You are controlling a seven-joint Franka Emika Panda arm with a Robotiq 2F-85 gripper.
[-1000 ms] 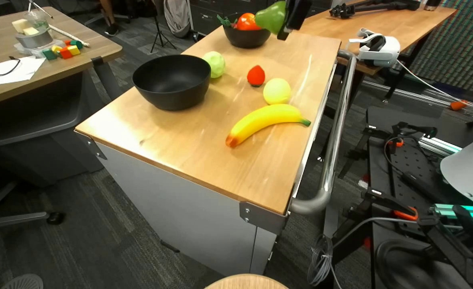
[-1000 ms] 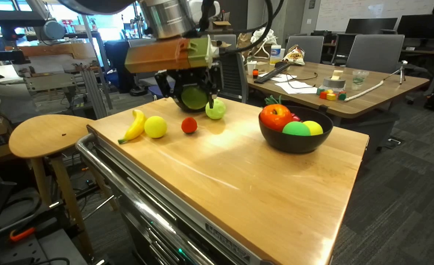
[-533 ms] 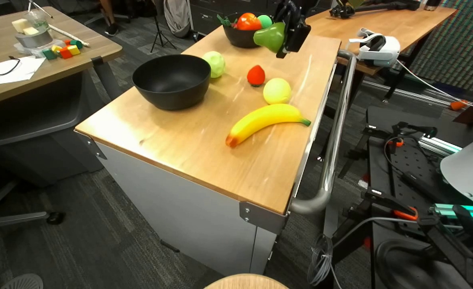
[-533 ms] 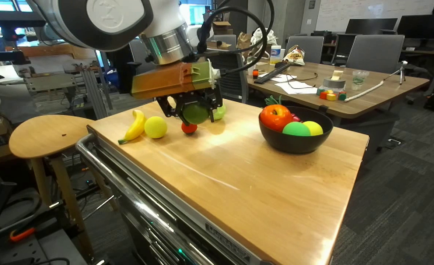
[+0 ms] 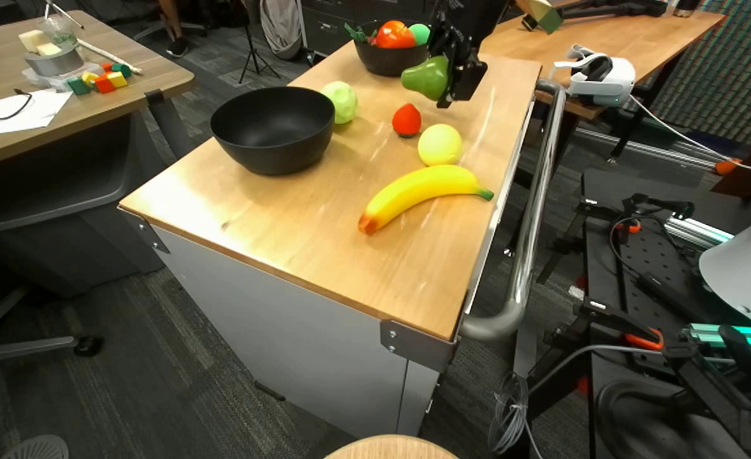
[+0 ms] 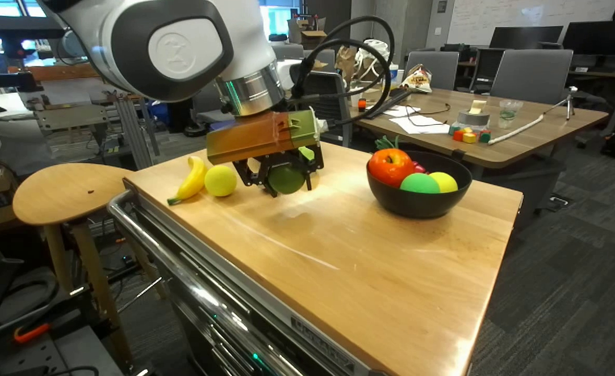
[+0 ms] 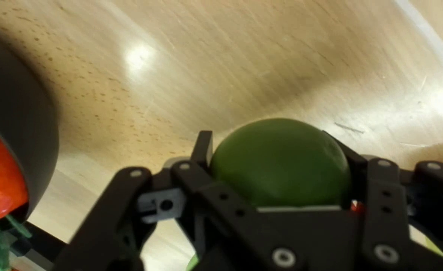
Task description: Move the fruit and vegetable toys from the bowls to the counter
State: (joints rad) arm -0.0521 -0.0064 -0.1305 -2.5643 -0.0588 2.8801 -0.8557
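Note:
My gripper (image 7: 274,146) is shut on a green pear (image 7: 281,165), with a finger against each side. In both exterior views the pear hangs above the wooden counter (image 5: 286,229), short of the far bowl. That black bowl (image 6: 417,205) holds a red-orange fruit (image 6: 391,166), a green piece (image 6: 420,183), a yellow piece (image 6: 445,181) and a leafy green top. A nearer black bowl (image 5: 277,153) looks empty. On the counter lie a banana (image 5: 420,194), a yellow ball (image 5: 440,145), a red strawberry-like piece (image 5: 407,120) and a pale green piece (image 5: 343,102).
A metal rail (image 5: 535,210) runs along one side of the counter. A round wooden stool (image 6: 72,190) stands off one end. Behind is a table (image 6: 537,120) with papers, small coloured blocks (image 6: 468,136) and a clear cup. A headset (image 5: 605,80) rests on another desk.
The gripper has come down toward the counter with the pear still held, uncovering the green piece in the far bowl in an exterior view. Toys on the counter have stayed put.

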